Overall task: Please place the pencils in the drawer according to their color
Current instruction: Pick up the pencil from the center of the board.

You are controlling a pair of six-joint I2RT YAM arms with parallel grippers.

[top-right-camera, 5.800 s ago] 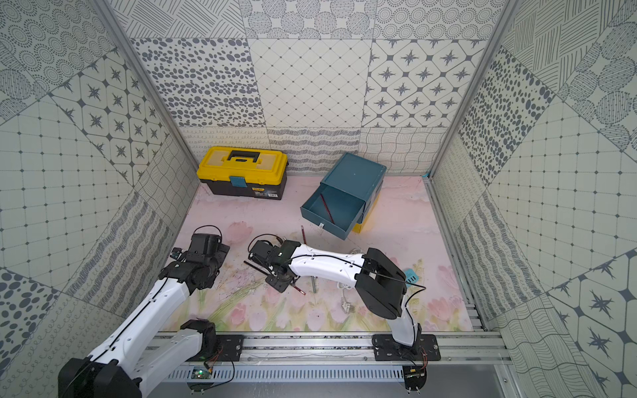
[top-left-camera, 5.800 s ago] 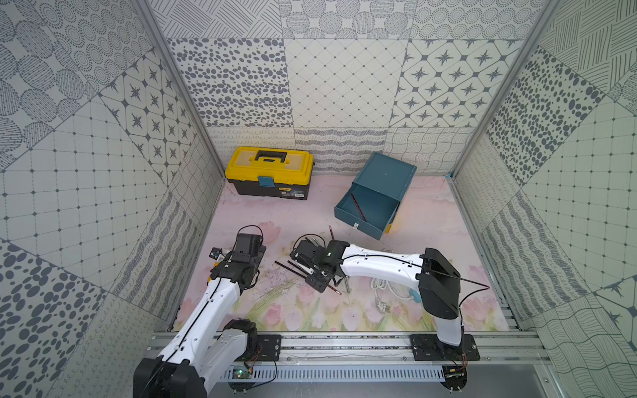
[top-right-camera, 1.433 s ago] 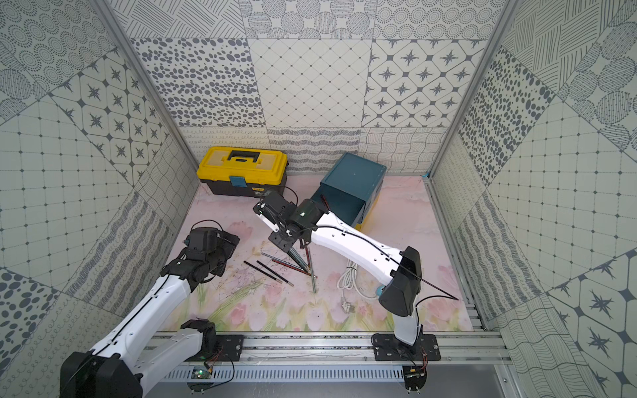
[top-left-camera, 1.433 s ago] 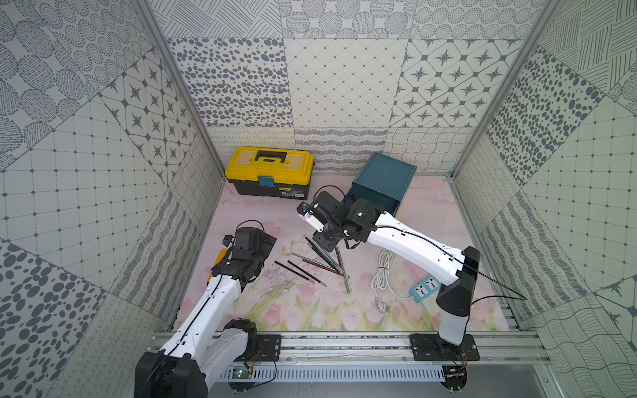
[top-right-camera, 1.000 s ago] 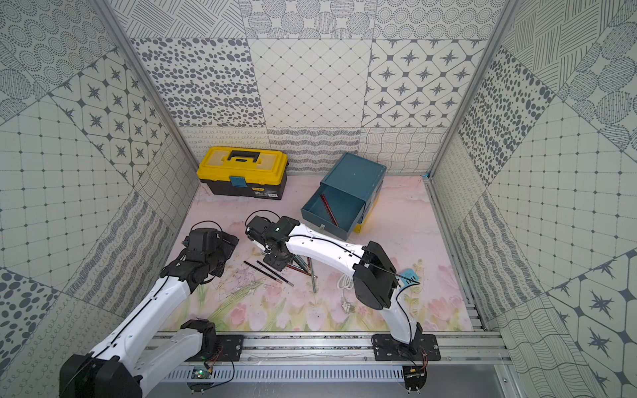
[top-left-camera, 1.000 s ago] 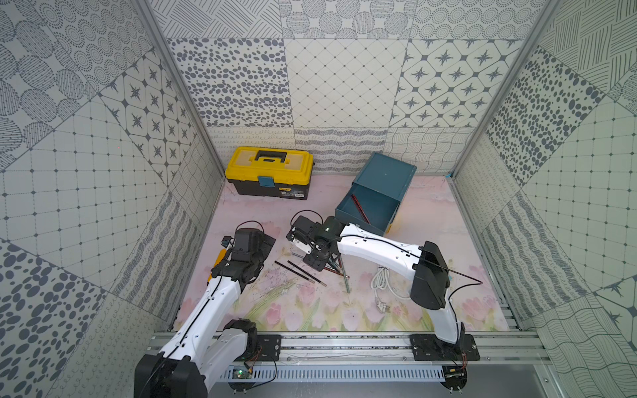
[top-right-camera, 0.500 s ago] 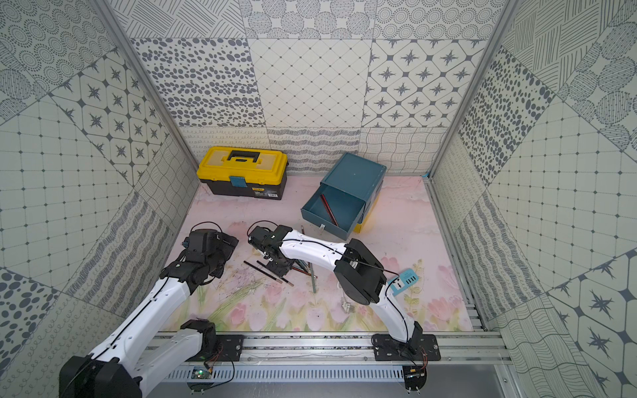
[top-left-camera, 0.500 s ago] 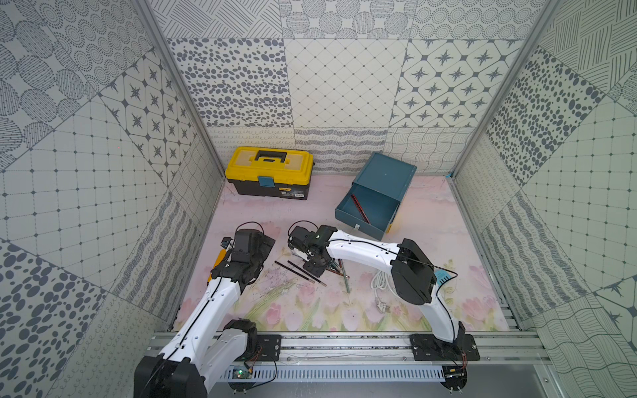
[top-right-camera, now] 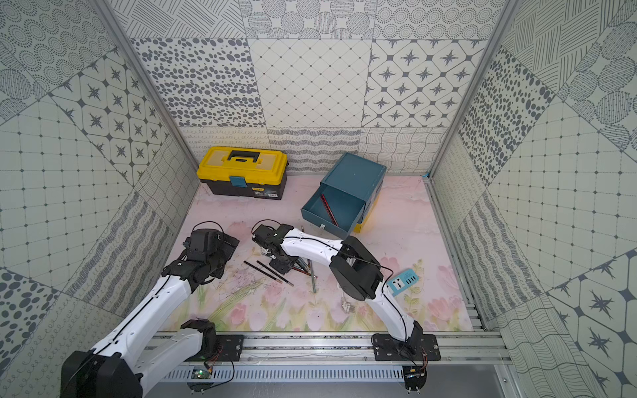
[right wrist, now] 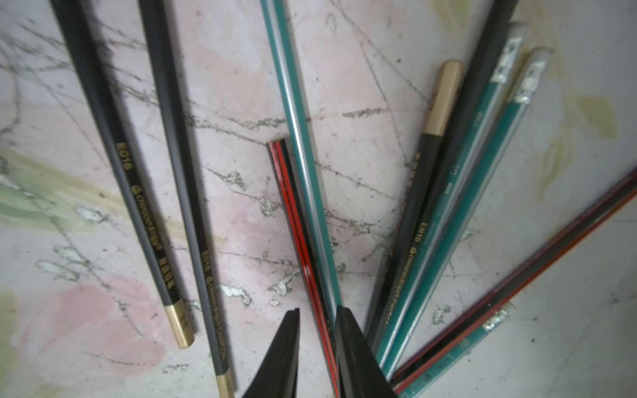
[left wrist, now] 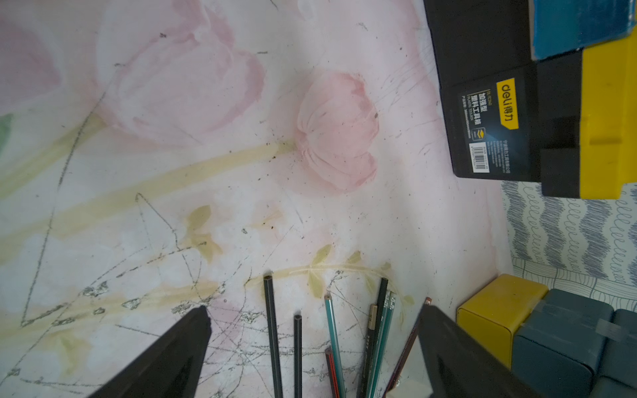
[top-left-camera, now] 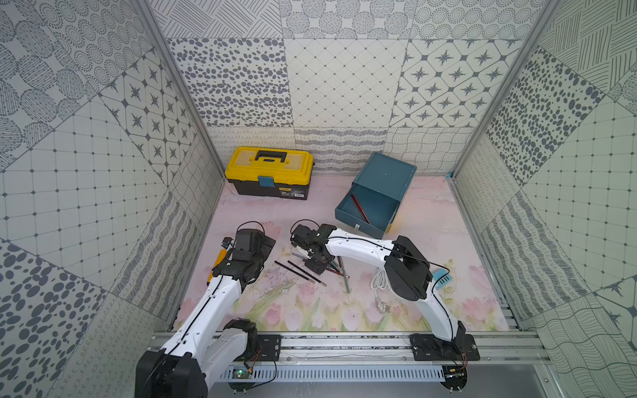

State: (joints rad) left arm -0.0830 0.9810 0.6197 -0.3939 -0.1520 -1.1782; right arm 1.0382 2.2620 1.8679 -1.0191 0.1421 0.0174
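Pencils (top-left-camera: 294,271): fanned flat on the floral bench (top-left-camera: 431,220) at centre frame in both top views, below and left of the drawer (top-left-camera: 379,206). Drawer standing open from its teal chest (top-left-camera: 386,172) at upper right of the bench, two red pencils (top-left-camera: 360,209) lying diagonally inside.

Right jaws: low over the fan at centre frame of the top views, tips down toward the bench. Narrowly parted, not clamped. In the right wrist view, set either side of a red-and-black pencil (right wrist: 303,241); strip of bench visible between one jaw and that pencil, other jaw close against it, contact not discernible. Teal pencil (right wrist: 296,120) lying along the same pencil, touching it. Two black pencils (right wrist: 113,138) off to one side, apart from the jaws; black and teal group (right wrist: 448,179) fanned on the other side.

Left jaws: spread fully wide, holding nothing, at centre left of the top views, near the fan but clear of it. In the left wrist view, pencil ends (left wrist: 272,327) seen between the two jaws, flat on the bench, touching neither. Yellow-and-black toolbox (top-left-camera: 269,172) at upper left of the bench, well apart from both.
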